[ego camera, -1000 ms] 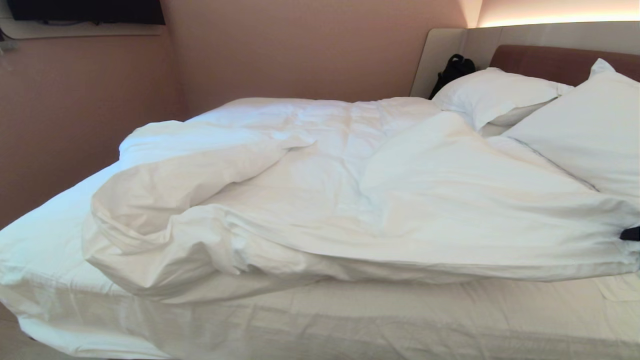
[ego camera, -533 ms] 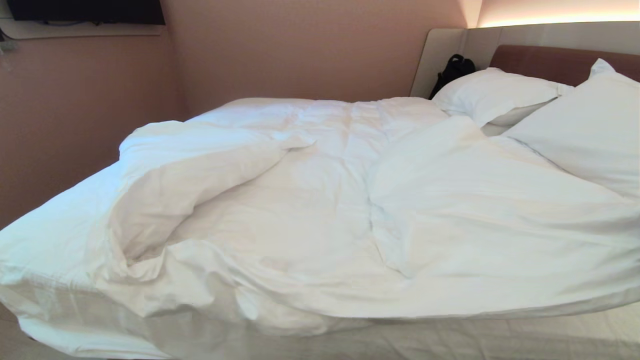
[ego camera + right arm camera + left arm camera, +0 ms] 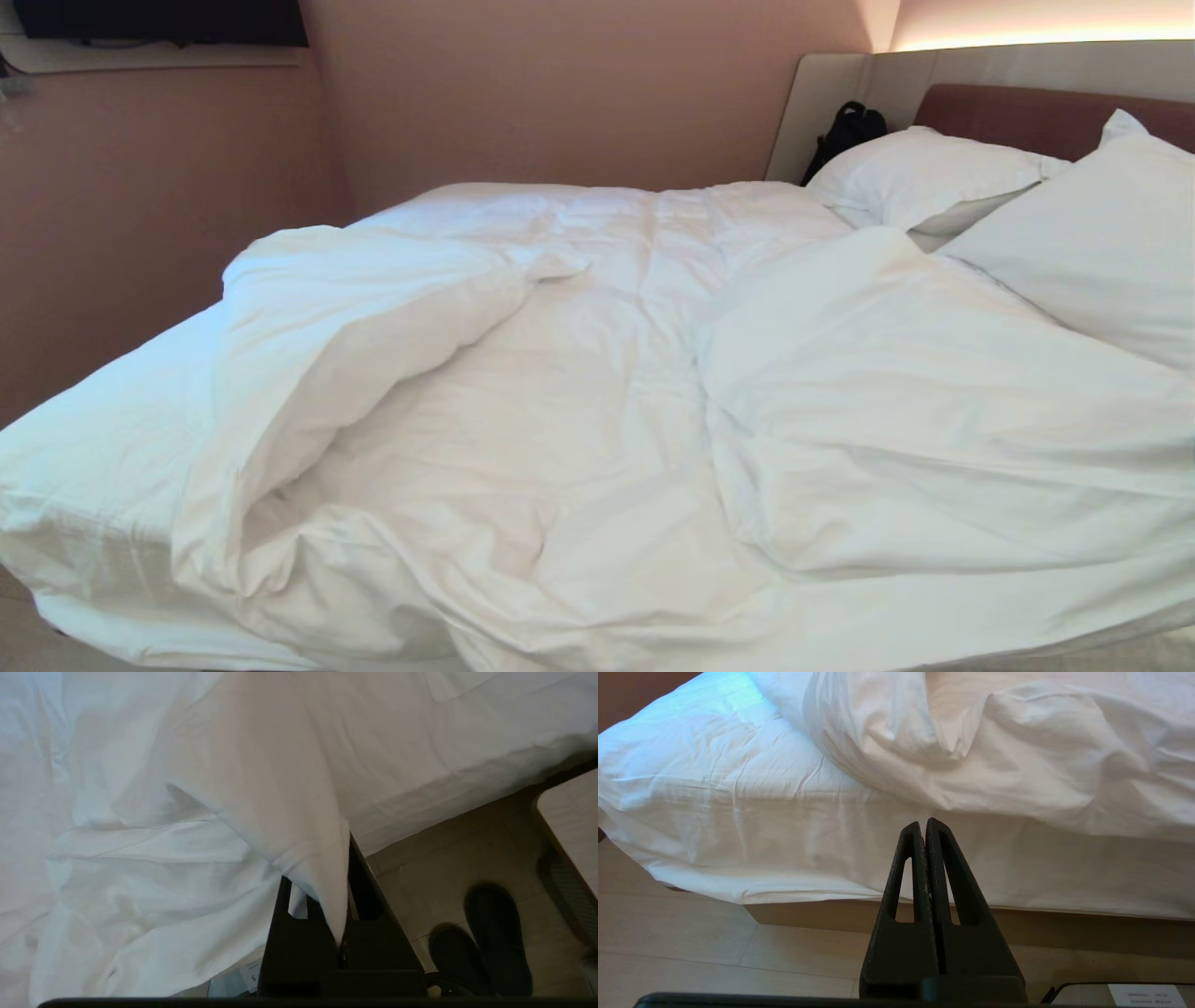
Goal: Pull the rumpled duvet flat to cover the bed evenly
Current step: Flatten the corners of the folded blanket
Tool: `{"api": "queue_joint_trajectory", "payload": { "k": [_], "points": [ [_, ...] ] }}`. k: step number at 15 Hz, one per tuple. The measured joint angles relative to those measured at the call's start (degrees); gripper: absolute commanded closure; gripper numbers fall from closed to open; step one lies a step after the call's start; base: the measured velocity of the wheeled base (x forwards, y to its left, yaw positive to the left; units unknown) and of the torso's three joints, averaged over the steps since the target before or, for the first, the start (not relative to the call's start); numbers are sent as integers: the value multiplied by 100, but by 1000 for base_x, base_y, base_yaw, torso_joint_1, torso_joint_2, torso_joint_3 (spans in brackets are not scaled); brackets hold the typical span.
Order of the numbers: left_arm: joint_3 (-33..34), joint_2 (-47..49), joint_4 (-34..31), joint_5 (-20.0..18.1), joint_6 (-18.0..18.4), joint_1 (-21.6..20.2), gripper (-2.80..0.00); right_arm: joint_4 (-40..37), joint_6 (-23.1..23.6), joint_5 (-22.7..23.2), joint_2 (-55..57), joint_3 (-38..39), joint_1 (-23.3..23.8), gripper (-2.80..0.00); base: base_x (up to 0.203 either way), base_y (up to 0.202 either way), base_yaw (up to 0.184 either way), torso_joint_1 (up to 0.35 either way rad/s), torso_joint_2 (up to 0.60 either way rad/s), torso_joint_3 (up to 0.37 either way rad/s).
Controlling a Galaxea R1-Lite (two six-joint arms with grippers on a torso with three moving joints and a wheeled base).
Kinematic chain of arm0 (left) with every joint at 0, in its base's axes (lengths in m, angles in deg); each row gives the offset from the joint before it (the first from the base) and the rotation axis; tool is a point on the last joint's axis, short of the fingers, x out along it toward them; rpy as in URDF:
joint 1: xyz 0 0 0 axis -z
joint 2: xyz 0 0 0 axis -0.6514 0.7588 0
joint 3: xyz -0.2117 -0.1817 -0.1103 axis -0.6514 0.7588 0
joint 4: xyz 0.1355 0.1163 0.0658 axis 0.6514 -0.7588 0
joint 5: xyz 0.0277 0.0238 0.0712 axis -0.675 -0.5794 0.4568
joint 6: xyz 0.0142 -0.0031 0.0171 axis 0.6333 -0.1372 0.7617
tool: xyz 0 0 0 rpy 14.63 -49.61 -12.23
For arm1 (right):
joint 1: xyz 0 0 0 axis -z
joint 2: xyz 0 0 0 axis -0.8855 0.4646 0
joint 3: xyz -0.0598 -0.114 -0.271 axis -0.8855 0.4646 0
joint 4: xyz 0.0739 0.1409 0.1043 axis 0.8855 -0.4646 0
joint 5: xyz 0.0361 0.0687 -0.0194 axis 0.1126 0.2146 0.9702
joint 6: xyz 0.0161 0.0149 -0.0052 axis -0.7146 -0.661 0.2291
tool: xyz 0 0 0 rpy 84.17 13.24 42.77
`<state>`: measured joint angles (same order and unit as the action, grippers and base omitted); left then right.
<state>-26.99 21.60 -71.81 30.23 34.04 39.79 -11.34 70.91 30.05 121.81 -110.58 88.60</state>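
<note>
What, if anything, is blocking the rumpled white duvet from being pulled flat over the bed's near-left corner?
Nothing visible blocks it. The puffy white quilted duvet is folded back on itself there, leaving bare white fitted sheet. The right claw is shut on a duvet corner.

Pink wall [image 3: 579, 93], tile floor [image 3: 691, 947], lit cove [image 3: 1036, 37]

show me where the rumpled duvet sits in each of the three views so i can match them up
Head view: the rumpled duvet fills the middle, bunched into a thick fold at the left.
Left wrist view: it lies beyond the shut left hand, overhanging the mattress side.
Right wrist view: it fills most of the picture, a corner pinched in the right hand.
Shared landmark: the bed, whose white sheeted side shows under the duvet in both wrist views.
</note>
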Motion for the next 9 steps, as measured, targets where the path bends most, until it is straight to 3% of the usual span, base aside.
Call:
{"api": "queue_joint_trajectory", "payload": {
  "k": [9],
  "points": [
    [0, 0, 2, -1, 0, -2, 0, -9, -116, -460, -783, 638, 141, 0, 0, 0, 0, 0, 0, 0]
  ]
}}
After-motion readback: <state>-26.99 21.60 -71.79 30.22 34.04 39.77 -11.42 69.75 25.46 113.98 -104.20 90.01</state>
